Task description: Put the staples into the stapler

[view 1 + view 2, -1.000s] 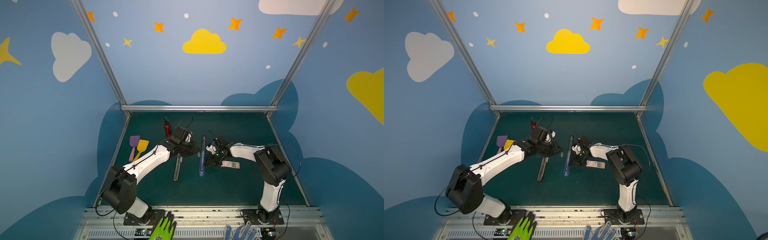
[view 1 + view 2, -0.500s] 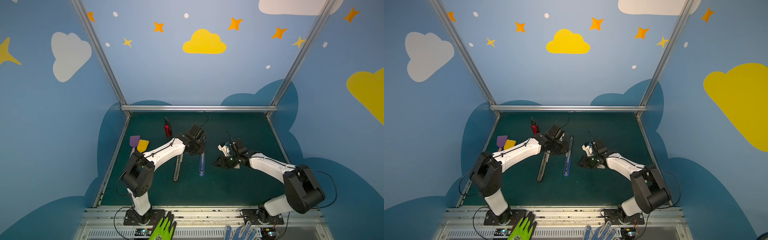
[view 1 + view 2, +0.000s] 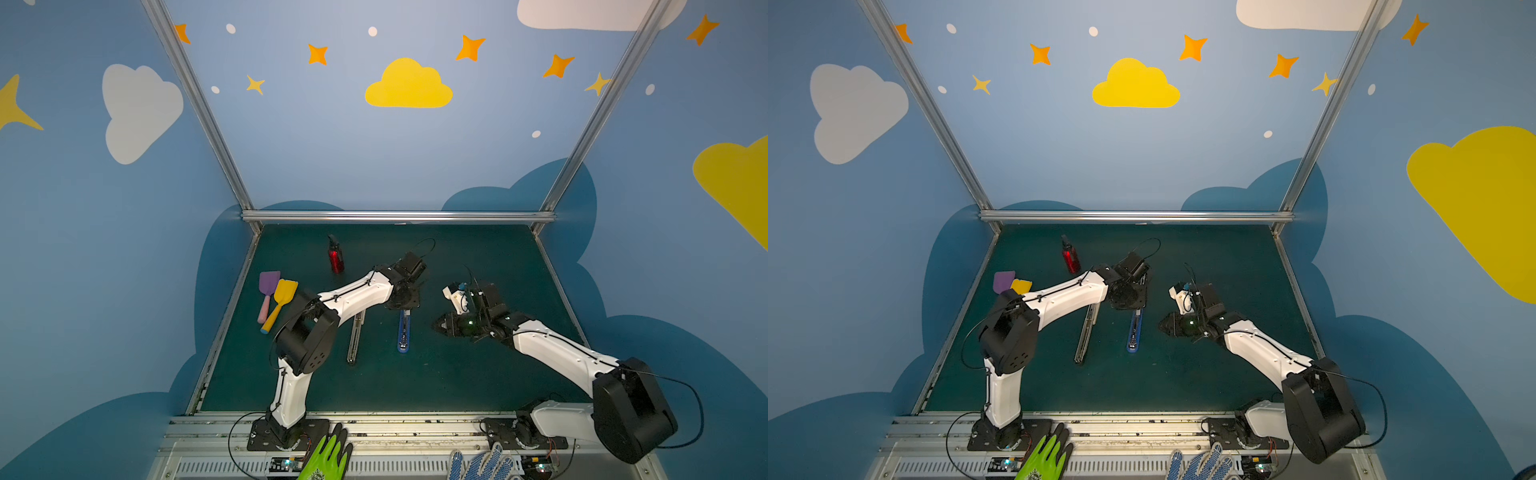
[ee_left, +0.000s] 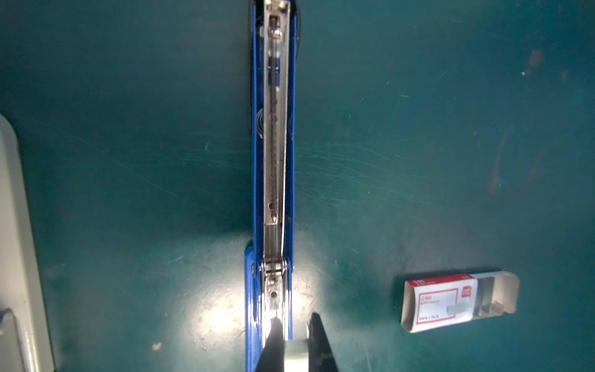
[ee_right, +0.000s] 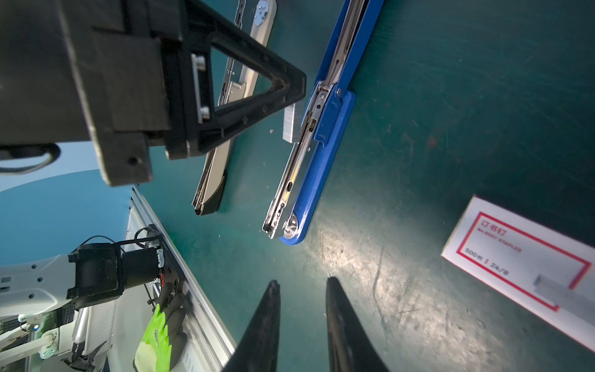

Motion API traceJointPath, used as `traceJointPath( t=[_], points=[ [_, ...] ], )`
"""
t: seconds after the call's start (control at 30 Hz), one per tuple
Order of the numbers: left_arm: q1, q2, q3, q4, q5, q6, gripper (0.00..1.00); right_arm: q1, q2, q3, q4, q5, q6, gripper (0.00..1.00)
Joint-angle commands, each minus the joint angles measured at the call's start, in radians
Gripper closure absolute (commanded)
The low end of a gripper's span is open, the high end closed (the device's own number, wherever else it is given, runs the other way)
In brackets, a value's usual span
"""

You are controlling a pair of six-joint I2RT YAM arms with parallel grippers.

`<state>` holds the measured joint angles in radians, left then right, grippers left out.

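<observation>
**Staple strip reaches the stapler as the right arm backs off**

The left gripper [image 4: 295, 328] now sits over the blue stapler [image 3: 403, 332], just by its hinge. A second ago it hung off to the side, nearer the grey stapler [image 3: 355, 336]. Its fingers are pinched almost together on a short grey strip of staples [image 5: 292, 124]. The strip stands just beside the bare metal rail and does not look seated in the channel (the left wrist view shows one fingertip over the rail and the strip at the edge of the blue wall).

The right gripper [image 5: 303, 283] has drawn away. A second ago it was tight against the stapler's side. Now it hovers over bare green mat [image 4: 128, 161], apart from the stapler, with its jaws a moderate way apart and nothing between them.

The rest of the staples lie in the staple box [image 4: 438, 302]. It rests flat on the mat beside the stapler with its tray slid partly out. In both top views the right arm hides it.

For the task, this looks like the start of insertion. Pickup is done and the stapler lies opened flat with its rail exposed. What is left is to line the strip up along the rail, lower it in, let go and close the stapler. The risk I see is the strip tipping or breaking against the rail's edge.
</observation>
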<state>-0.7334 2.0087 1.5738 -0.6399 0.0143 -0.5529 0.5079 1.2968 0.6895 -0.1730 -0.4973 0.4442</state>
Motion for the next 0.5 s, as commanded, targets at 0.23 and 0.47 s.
traceJointPath(
  t=[0.23, 0.47],
  points=[
    [-0.009, 0.057, 0.088, -0.100, -0.121, 0.046, 0.92, 0.001, -0.037, -0.011, 0.010, 0.011, -0.012, 0.75],
    [-0.011, 0.075, 0.101, -0.099, -0.122, 0.053, 0.92, 0.001, -0.031, -0.011, 0.012, 0.008, -0.012, 0.75]
  ],
)
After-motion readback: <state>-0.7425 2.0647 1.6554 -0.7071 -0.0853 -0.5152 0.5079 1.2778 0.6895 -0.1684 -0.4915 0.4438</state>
